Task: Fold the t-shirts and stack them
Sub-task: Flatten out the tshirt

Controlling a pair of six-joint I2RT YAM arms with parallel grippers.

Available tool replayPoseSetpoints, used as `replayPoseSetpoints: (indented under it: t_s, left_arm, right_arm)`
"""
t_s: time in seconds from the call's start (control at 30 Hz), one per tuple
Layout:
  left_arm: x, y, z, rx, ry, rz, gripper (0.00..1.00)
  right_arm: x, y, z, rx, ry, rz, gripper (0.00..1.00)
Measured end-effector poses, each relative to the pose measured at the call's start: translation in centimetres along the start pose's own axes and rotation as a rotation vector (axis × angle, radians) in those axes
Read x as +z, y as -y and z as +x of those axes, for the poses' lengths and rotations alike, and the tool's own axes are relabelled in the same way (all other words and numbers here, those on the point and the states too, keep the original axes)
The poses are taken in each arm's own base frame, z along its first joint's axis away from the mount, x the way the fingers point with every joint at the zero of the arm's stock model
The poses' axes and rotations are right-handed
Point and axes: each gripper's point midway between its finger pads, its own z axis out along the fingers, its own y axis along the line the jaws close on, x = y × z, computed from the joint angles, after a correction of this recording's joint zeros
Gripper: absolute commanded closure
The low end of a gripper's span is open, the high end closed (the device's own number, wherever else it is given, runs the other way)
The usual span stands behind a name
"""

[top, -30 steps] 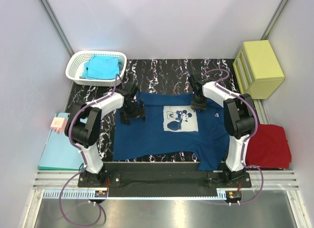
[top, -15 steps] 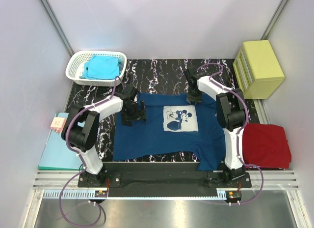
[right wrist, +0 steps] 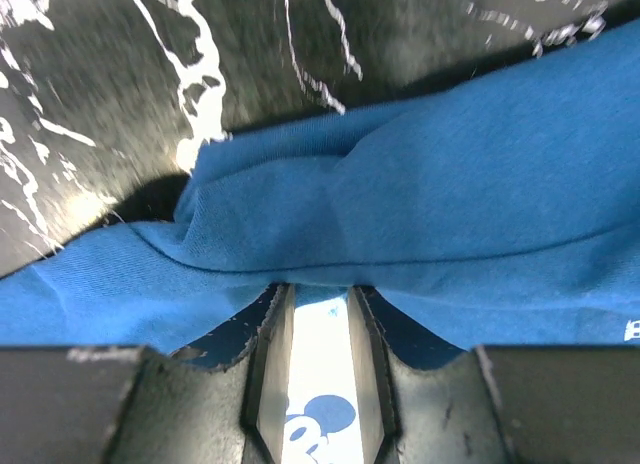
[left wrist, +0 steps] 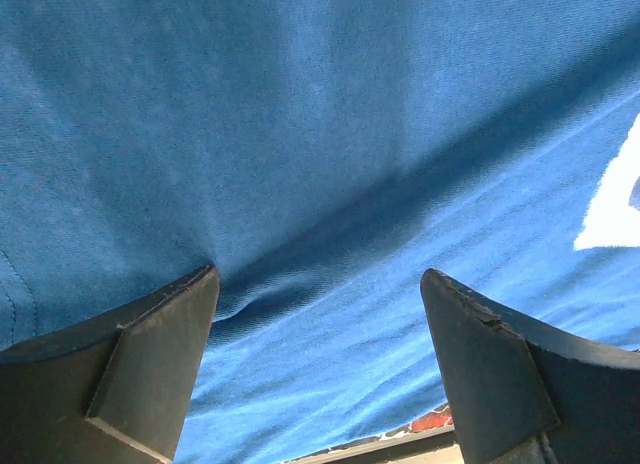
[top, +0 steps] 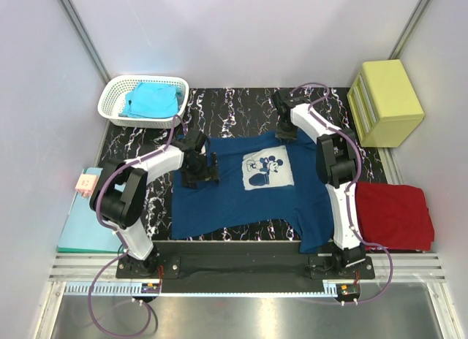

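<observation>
The navy t-shirt (top: 241, 196) lies spread on the black marbled table (top: 241, 105), its pale mouse print (top: 265, 169) facing up. My left gripper (top: 207, 168) is open over the shirt's left part. In the left wrist view its fingers (left wrist: 150, 369) stand wide apart, with blue cloth (left wrist: 320, 184) between and under them. My right gripper (top: 286, 131) is at the shirt's far edge. In the right wrist view it (right wrist: 318, 314) is shut on a bunched fold of the navy t-shirt (right wrist: 400, 204), with the print showing below between the fingers.
A white basket (top: 117, 87) at the back left holds a turquoise t-shirt (top: 151, 99). A yellow drawer box (top: 386, 101) stands at the back right. A red t-shirt (top: 391, 216) lies folded at the right. A teal clipboard (top: 84, 222) lies at the left.
My right gripper has moved toward the back and slightly left, dragging the shirt's far edge and the print with it. The left gripper has stayed nearly in place.
</observation>
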Motion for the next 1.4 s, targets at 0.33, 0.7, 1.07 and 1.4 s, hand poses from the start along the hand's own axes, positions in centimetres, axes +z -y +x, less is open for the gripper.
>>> replayPoseSetpoints:
  t_s: [0.33, 0.7, 1.07, 1.4]
  left_arm:
    - [0.1, 0.0, 0.2, 0.025, 0.008, -0.009, 0.09]
    - [-0.1, -0.1, 0.8, 0.052, 0.01, -0.017, 0.09]
    - [-0.7, -1.2, 2.2, 0.063, -0.011, -0.07, 0.07]
    - [-3.4, 0.7, -1.9, 0.045, 0.096, -0.036, 0.06]
  right_arm:
    - [0.3, 0.7, -4.5, 0.065, 0.064, -0.002, 0.64]
    - [3.6, 1.5, -9.3, 0.153, 0.098, -0.029, 0.64]
    - [0.2, 1.6, -13.3, 0.182, 0.18, -0.102, 0.59]
    - [-15.5, -3.0, -5.8, -0.008, 0.267, -0.242, 0.6]
